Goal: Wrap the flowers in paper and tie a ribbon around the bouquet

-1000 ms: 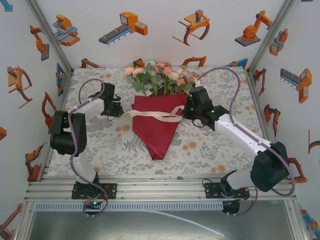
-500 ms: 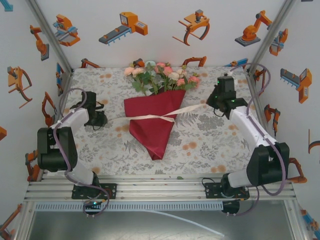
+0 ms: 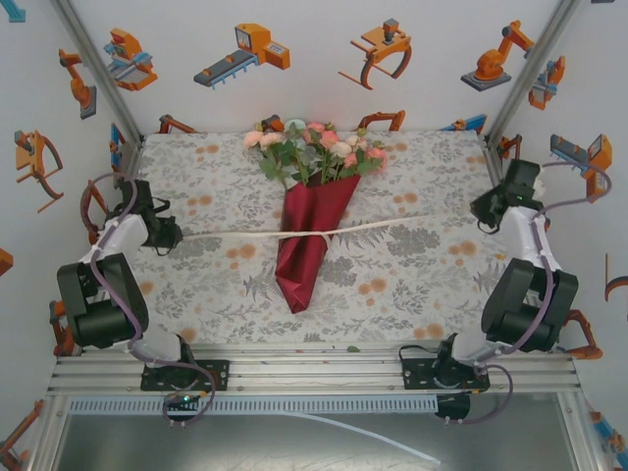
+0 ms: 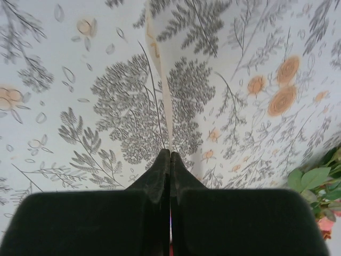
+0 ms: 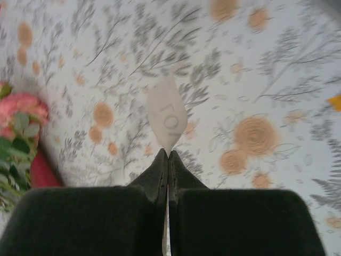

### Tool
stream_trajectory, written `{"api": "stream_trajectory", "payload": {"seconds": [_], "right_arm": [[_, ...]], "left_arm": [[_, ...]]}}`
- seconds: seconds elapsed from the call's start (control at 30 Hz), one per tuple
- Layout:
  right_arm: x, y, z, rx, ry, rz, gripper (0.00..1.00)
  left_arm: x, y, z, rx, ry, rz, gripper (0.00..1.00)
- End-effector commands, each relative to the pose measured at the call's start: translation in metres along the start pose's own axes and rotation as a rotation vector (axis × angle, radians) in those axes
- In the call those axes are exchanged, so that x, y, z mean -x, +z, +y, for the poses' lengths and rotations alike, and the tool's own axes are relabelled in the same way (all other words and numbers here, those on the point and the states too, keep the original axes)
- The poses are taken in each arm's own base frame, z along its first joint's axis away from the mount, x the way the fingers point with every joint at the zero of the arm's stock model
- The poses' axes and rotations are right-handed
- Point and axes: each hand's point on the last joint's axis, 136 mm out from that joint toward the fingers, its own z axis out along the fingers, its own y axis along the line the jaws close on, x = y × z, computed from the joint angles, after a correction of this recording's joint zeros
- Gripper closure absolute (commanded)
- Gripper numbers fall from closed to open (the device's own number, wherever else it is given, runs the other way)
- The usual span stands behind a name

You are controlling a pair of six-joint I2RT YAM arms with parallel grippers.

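Two black two-finger grippers sit at opposite sides of the table, each clamped on one end of the long narrow cream-white satin ribbon (image 3: 235, 234), which stretches in a nearly straight line between them. The left gripper (image 3: 169, 235) is near the left edge. In its wrist view, the left gripper (image 4: 170, 154) has its jaws pressed together on the ribbon (image 4: 166, 106), which runs away from the tips across the grey-leaf and orange-dot tablecloth (image 4: 64, 80). The right gripper (image 3: 488, 208) is near the right edge. Seen from its wrist, the right gripper (image 5: 168, 154) is likewise closed, with a short pointed end of the ribbon (image 5: 166, 114) sticking out past the tips. The bouquet lies at the table's middle, where the ribbon crosses the narrow dark red paper (image 3: 299, 270) cone about halfway down and pinches it in. The cone's tip points toward the arm bases. The pink, peach and cream flowers (image 3: 314, 147) with green leaves fan out of its far end. The right wrist view catches pink blooms (image 5: 21, 109) and a bit of red paper (image 5: 42, 170) at the left.
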Motion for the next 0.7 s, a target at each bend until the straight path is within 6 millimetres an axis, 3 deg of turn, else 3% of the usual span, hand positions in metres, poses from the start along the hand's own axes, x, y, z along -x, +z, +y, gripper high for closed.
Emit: {"api": "stream_trajectory", "payload": {"seconds": [0.0, 0.1, 0.17, 0.23, 0.33, 0.37, 0.47, 0.5, 0.6, 0.67], "right_arm": [[0.018, -0.001, -0.047, -0.090, 0.150, -0.025, 1.00], [0.033, -0.004, -0.064, -0.096, 0.226, -0.039, 1.00], [0.036, -0.005, -0.061, -0.083, 0.221, -0.041, 1.00], [0.033, -0.002, -0.052, -0.029, 0.219, -0.017, 1.00], [0.018, 0.002, -0.037, 0.037, 0.186, 0.031, 0.99], [0.012, 0.002, -0.031, 0.065, 0.164, 0.043, 0.91], [-0.002, -0.005, -0.014, 0.100, 0.065, 0.066, 0.63], [-0.006, -0.009, -0.008, 0.114, 0.025, 0.068, 0.58], [-0.018, -0.021, 0.015, 0.175, -0.073, 0.085, 0.47], [-0.032, -0.029, 0.038, 0.240, -0.158, 0.102, 0.43]], "left_arm": [[0.029, -0.011, 0.012, 0.011, -0.030, -0.053, 1.00], [0.044, -0.012, 0.024, 0.007, -0.098, -0.059, 1.00], [0.046, -0.013, 0.026, -0.002, -0.122, -0.049, 1.00], [0.037, -0.012, 0.015, -0.046, -0.105, -0.008, 1.00], [0.008, -0.015, -0.012, -0.106, 0.003, 0.055, 1.00], [-0.001, -0.018, -0.020, -0.123, 0.047, 0.062, 0.92], [-0.015, -0.030, -0.039, -0.174, 0.148, 0.054, 0.54], [-0.017, -0.036, -0.045, -0.193, 0.187, 0.044, 0.45], [-0.032, -0.051, -0.061, -0.231, 0.298, 0.047, 0.36], [-0.057, -0.060, -0.070, -0.246, 0.370, 0.082, 0.33]]}}
